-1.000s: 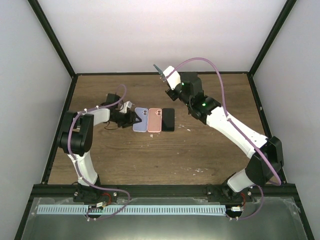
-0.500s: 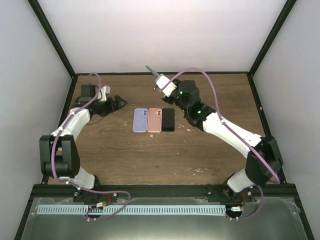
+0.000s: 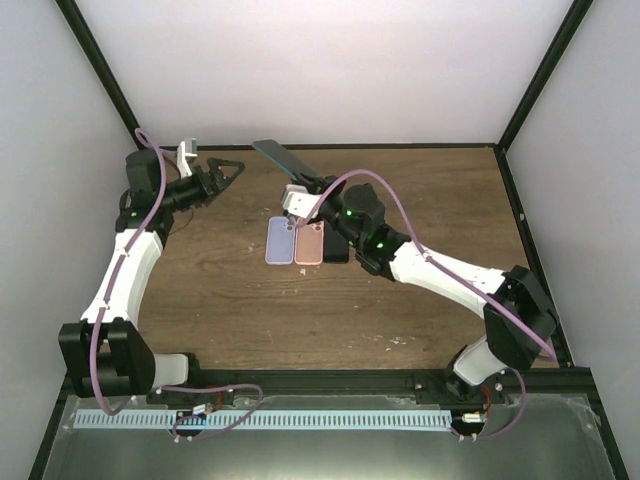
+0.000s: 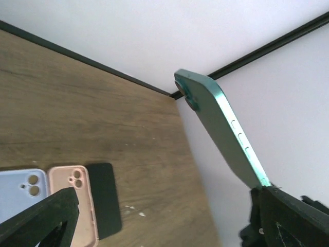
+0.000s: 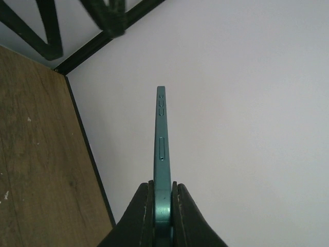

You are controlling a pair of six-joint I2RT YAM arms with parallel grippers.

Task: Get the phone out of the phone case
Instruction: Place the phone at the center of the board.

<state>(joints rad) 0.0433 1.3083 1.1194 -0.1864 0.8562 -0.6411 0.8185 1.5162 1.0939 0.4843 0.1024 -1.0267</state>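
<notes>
Clamping one end of the teal phone (image 5: pixel 162 144), the right pincer (image 3: pixel 303 188) hangs above the pink case (image 3: pixel 310 240), the phone's long axis slanting up and off to that case's far left, camera end outermost. A blue case (image 3: pixel 280 240) and a black slab (image 3: pixel 337 239) flank the pink case. Well left of it the left pincer (image 3: pixel 224 170) gapes empty. Half a second ago the right pincer stood farther right, the left one closer to the pink case.

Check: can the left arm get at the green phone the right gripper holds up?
Probably yes: the left gripper is open, aimed at the phone, with only air between them.
</notes>
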